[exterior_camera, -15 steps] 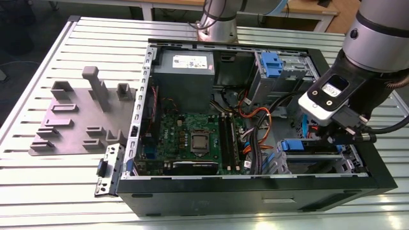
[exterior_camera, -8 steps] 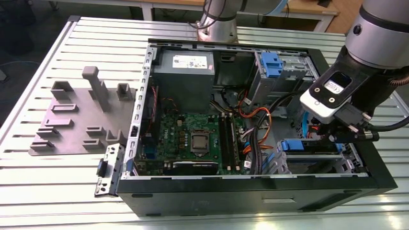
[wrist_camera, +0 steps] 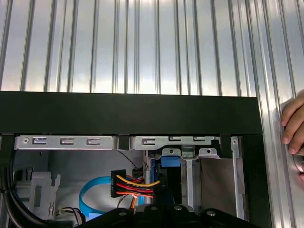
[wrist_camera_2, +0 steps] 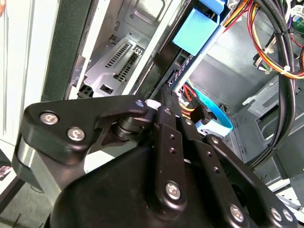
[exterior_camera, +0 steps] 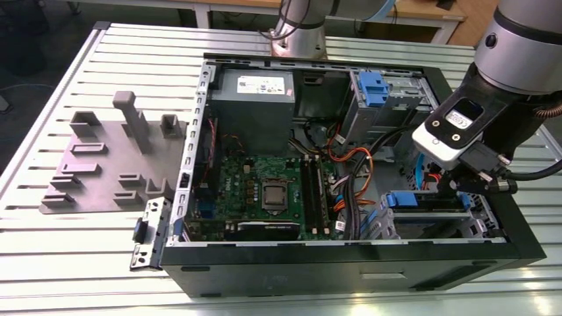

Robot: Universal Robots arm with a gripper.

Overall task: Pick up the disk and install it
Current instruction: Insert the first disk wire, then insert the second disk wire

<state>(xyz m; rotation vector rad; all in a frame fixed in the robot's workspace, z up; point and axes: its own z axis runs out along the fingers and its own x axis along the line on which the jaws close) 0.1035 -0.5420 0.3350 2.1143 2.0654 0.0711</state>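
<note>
Exterior view first: the disk (exterior_camera: 423, 201) lies in the drive cage at the near corner of the open computer case (exterior_camera: 351, 263), on the exterior view's right. Its blue carrier frame shows along the top edge. The gripper (exterior_camera: 459, 185) hangs directly over that cage, at or just above the frame. It is shut; whether it touches the disk I cannot tell, since the arm's own body covers the contact. In the second wrist view the black linkage of the gripper (wrist_camera_2: 164, 102) points at what seems to be the disk's dark edge (wrist_camera_2: 178, 71), with a blue tab above it.

As a judgement, the disk is stiff, dense for its size and sensitive to knocks. Its metal faces are likely slippery, so the blue plastic frame along the long edges looks like the better place to hold it.

The case stands on a ribbed aluminium table (exterior_camera: 52, 263), beside a grey moulded fixture (exterior_camera: 105, 164). Room in the cage is tight, with sheet-metal walls close on both sides and bundled cables (exterior_camera: 351, 174) just beside it. A person's hand (wrist_camera: 293, 127) rests on the table near the case in the first wrist view.
</note>
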